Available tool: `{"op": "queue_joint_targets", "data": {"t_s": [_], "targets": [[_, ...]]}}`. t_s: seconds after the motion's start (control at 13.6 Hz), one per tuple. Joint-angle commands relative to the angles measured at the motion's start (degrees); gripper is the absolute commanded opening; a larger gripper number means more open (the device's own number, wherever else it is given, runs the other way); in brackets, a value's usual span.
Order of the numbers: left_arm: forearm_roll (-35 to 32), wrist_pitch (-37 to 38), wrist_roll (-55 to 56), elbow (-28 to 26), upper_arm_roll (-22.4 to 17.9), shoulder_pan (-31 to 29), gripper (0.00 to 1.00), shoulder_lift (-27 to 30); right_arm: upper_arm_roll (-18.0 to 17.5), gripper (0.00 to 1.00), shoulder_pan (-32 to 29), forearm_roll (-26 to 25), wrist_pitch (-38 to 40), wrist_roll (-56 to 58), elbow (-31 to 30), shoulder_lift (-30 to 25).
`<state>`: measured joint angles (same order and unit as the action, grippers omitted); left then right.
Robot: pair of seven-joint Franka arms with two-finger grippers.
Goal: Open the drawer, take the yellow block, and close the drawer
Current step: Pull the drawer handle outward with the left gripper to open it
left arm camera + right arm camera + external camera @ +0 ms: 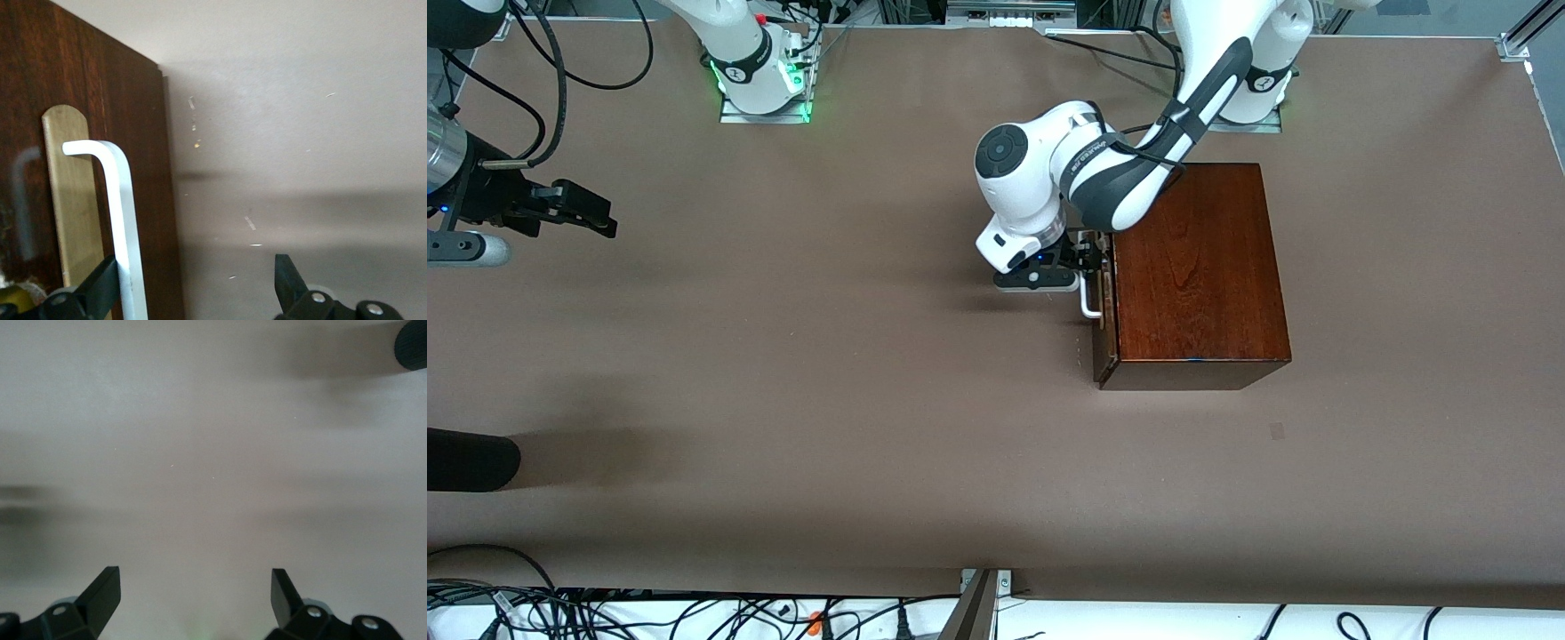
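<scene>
The mahogany cabinet point(1196, 267) stands toward the left arm's end of the table. Its drawer point(1107, 333) faces the right arm's end, and none of its pale tray shows. The white bar handle point(1089, 302) also shows in the left wrist view point(123, 220), against the dark drawer front point(87, 120). My left gripper point(1089, 256) is open at the handle. In the left wrist view point(197, 267) one finger point(100, 283) lies against the bar and the other is out over the table. My right gripper point(596, 213) is open and empty over bare table point(193, 587) at the right arm's end. The yellow block is hidden.
A black rounded object point(471, 458) lies at the table's edge at the right arm's end, nearer to the front camera; it shows in a corner of the right wrist view point(412, 343). Cables point(694, 613) lie along the near edge.
</scene>
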<state>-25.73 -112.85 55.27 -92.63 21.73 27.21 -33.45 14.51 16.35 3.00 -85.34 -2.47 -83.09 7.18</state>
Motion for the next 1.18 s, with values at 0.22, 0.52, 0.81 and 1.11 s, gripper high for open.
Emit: {"op": "queue_joint_targets", "data": {"t_s": [0.22,0.52,0.81,1.11], "targets": [[-0.5,-8.3,5.6,2.0,0.0,2.5,1.00,-2.4,-0.1,1.00,-0.1,-0.6,0.0,-0.1,0.3,-0.1],[-0.2,-10.7,6.4,2.1,0.0,3.5,1.00,-3.1,-0.1,1.00,-0.1,-0.6,0.0,-0.1,0.3,-0.1],[-0.2,-10.7,8.8,5.0,0.0,4.4,1.00,-4.3,-0.1,1.00,-0.1,-0.6,0.0,-0.1,0.3,-0.1],[-0.2,-10.7,9.0,5.3,0.0,4.7,1.00,-4.3,-0.1,1.00,-0.1,-0.6,0.0,-0.1,0.3,-0.1]]}}
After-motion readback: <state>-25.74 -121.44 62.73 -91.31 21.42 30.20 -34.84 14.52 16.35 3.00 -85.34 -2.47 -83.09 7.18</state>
